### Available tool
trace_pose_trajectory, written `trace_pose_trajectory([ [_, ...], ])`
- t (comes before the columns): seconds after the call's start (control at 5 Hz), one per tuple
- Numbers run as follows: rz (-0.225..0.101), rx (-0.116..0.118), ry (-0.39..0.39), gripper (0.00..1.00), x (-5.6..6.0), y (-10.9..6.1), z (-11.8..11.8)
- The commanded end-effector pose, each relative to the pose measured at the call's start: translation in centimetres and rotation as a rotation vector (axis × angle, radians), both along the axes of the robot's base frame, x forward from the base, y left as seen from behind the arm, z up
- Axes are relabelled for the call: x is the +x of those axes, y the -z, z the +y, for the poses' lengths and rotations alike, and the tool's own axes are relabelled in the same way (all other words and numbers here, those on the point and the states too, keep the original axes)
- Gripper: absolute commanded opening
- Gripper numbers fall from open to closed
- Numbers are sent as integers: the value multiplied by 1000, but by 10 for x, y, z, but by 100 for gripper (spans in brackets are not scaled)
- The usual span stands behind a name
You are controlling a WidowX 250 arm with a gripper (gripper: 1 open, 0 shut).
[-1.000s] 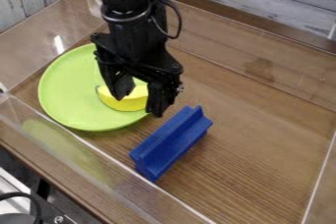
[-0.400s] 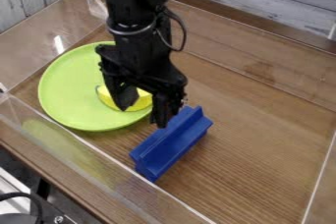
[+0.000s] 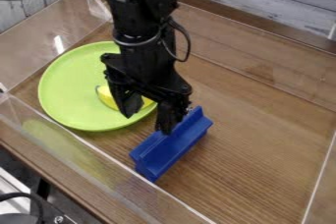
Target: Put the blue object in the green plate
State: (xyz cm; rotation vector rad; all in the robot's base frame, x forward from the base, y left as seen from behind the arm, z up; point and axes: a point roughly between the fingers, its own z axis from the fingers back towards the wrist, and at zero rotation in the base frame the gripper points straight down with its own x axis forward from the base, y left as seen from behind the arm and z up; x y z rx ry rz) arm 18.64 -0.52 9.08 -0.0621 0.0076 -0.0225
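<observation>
Beside the plate, on its right in the view: the block, 1 pincer above.
Plate: green [image 3: 59, 98], round, raised rim; the landmark for all below.
Block: blue [image 3: 164, 154], flat on the tabletop [image 3: 250, 140], just beside the plate, slanting, its far end partly behind a pincer finger.
Pincer: black [image 3: 148, 120], 2 fingers spread wide, gripping nothing that shows; 1 over the plate's near side, 1 over the block's far end. Whether it touches the block, I cannot tell.
Weight: probably light, perhaps plastic or foam.
Stiffness: looks firm enough to keep its shape under a moderate squeeze; not fragile, I judge.
Slip: smooth faces may slide, so an even squeeze would help.
Hold: best across the 2 long sides, near the middle, fingers turned to match its slant.
Wedge: yellow [image 3: 108, 96], inside the plate, leaving the block less room.
Tabletop: brown wood grain, running right of the plate.
Barrier: clear, low edge [image 3: 79, 151] on the plate's near side; a wide finger could catch it.
Wall: white boards [image 3: 269, 0], beyond the plate.
</observation>
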Motion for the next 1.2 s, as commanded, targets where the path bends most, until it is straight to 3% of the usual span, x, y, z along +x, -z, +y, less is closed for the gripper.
trace_pose_trajectory([
  [0.0,-12,-5,6,100,1,1,-4],
  [1.0,-39,-30,15,100,2,31,-18],
])
